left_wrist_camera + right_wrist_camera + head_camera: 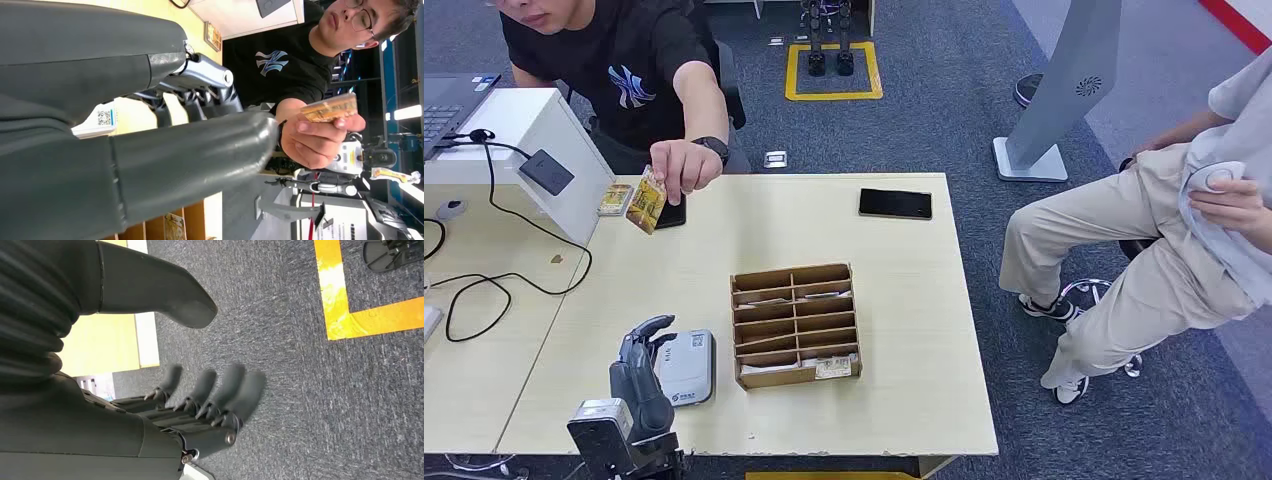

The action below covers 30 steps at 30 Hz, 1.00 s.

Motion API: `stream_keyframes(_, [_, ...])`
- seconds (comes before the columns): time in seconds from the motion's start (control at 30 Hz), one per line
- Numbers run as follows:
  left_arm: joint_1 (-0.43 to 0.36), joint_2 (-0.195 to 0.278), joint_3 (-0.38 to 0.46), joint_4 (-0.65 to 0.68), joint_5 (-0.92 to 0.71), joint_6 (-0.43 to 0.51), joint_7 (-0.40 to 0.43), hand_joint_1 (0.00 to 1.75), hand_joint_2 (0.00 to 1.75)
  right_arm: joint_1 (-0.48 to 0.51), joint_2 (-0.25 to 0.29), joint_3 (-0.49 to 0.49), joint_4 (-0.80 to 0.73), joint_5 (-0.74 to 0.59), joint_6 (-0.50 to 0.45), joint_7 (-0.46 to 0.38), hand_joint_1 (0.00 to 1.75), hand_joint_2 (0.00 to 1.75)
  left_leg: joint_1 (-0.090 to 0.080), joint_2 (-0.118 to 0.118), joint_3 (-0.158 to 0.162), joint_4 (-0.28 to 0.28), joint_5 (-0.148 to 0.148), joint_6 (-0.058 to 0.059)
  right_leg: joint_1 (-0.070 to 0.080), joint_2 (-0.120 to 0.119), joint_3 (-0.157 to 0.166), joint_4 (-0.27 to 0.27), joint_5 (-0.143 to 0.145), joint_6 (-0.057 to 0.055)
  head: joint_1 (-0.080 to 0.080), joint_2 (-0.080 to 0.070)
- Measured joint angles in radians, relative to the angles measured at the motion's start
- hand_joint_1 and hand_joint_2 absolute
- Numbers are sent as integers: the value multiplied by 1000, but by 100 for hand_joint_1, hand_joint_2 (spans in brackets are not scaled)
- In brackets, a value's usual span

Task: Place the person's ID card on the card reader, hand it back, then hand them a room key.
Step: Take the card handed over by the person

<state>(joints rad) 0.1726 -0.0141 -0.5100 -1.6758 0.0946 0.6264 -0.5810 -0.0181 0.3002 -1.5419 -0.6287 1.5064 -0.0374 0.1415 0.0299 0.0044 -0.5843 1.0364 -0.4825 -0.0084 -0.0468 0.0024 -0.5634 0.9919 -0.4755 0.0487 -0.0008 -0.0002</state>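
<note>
Left hand (pixel 642 365) stands raised over the near left part of the light wooden table (pixel 904 300), fingers apart and holding nothing. It is just beside the white card reader (pixel 686 366), which lies flat on the table. Whether the hand touches the reader cannot be told. Right hand (pixel 200 400) hangs over grey carpet (pixel 300 390), its fingers spread and empty.

At the far left edge of the table a person in a black shirt (pixel 639 70) reaches an arm forward. The person's hand (pixel 682 168) pinches the ID card (pixel 646 200) and holds it above the tabletop, well apart from the robot's left hand.

Right of the reader stands a wooden slotted key rack (pixel 796 325). A black phone (pixel 895 203) lies near the far edge.
</note>
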Motion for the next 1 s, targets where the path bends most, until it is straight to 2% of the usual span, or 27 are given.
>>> stream_keyframes(0.23, [0, 0, 0, 0, -2, 0, 0, 175, 0, 0, 0, 0, 0, 0, 1, -1, 175, 175, 0, 0, 0, 0, 0, 0, 0, 0, 0, 0, 0, 0, 0, 0])
stream_keyframes(0.3, [-17, -14, 9, 0, -53, 13, -9, 175, 0, 1, -5, 0, 3, 0, 24, -40, 175, 175, 0, -1, -1, 0, 1, 0, 0, -1, -2, 0, 0, 0, -1, 0])
stream_keyframes(0.33, [-50, -38, 27, 1, -120, 28, -23, 175, 0, 1, -14, 1, 11, 1, 47, -80, 175, 175, 0, -3, -3, 1, 2, 1, 0, -3, -2, 0, 1, 1, -2, 0])
stream_keyframes(0.4, [-174, -110, 123, 19, -399, 59, -71, 175, 0, -4, -45, 2, 43, 1, 92, -164, 175, 175, 0, -10, -9, 1, 7, 3, 0, -10, -3, 0, 3, 2, 3, 0])
stream_keyframes(0.47, [-293, -172, 298, 47, -823, 72, -106, 175, 0, -16, -72, 4, 76, 2, 106, -199, 175, 175, -1, -7, -7, 1, 7, 1, -1, -8, -2, 0, 5, 1, 14, 0])
stream_keyframes(0.53, [-346, -215, 483, 64, -1222, 74, -110, 175, 0, -20, -89, 5, 98, 2, 108, -204, 175, 175, -2, 4, 0, 0, 4, -1, -2, 2, -1, 0, 6, -1, 14, 0])
stream_keyframes(0.57, [-359, -232, 556, 69, -1364, 74, -110, 175, 0, -18, -96, 5, 109, 2, 107, -206, 175, 175, -2, 6, 1, 0, 4, -1, -2, 5, -1, 1, 6, -1, 11, 0])
stream_keyframes(0.63, [-375, -260, 656, 77, -1497, 74, -110, 175, 0, -13, -110, 5, 126, 2, 102, -208, 175, 175, -1, 5, -1, 1, 5, 0, -1, 5, -3, 1, 6, -1, 9, 0])
stream_keyframes(0.7, [-396, -281, 716, 83, -1430, 74, -110, 175, 0, -13, -121, 6, 141, 2, 96, -209, 175, 175, -1, 3, -2, 1, 6, 0, -1, 3, -4, 1, 6, -1, 9, 0])
stream_keyframes(0.73, [-408, -288, 739, 86, -1371, 74, -111, 175, 0, -15, -125, 6, 147, 2, 92, -210, 154, 175, -1, 3, -3, 1, 6, 0, -1, 3, -4, 1, 6, -1, 9, 0])
stream_keyframes(0.8, [-433, -299, 775, 91, -1289, 74, -112, 175, 0, -17, -133, 6, 159, 2, 84, -212, 67, 175, -1, 2, -3, 1, 6, 0, 0, 2, -4, 1, 6, -1, 8, 0])
stream_keyframes(0.83, [-443, -303, 787, 93, -1276, 74, -112, 175, 44, -18, -137, 6, 164, 2, 80, -212, 23, 175, -1, 1, -3, 1, 6, 0, 0, 1, -4, 1, 5, 0, 8, 0])
stream_keyframes(0.87, [-450, -306, 795, 95, -1272, 74, -113, 175, 87, -19, -140, 6, 168, 2, 76, -212, 0, 175, -1, 0, -4, 1, 6, 0, 0, 1, -4, 1, 5, 0, 8, 0])
stream_keyframes(0.9, [-456, -308, 800, 97, -1270, 74, -113, 175, 131, -20, -143, 6, 171, 2, 74, -212, 0, 175, -1, 1, -4, 1, 6, 0, -1, 1, -4, 1, 5, 0, 8, 0])
stream_keyframes(0.93, [-460, -309, 804, 99, -1267, 74, -113, 175, 131, -21, -145, 6, 174, 2, 71, -211, 0, 175, -1, 1, -4, 1, 6, 0, -1, 1, -4, 1, 5, 0, 8, 0])
stream_keyframes(0.97, [-465, -310, 807, 101, -1262, 74, -114, 169, 87, -22, -148, 6, 176, 1, 68, -208, 0, 175, -1, 1, -4, 1, 6, 0, -1, 1, -4, 1, 5, 0, 8, 0])
stream_keyframes(1.0, [-471, -313, 811, 104, -1254, 74, -114, 126, 44, -22, -151, 6, 180, 1, 67, -204, 0, 175, -1, 1, -4, 1, 6, 0, -1, 1, -4, 1, 5, 0, 8, 0])
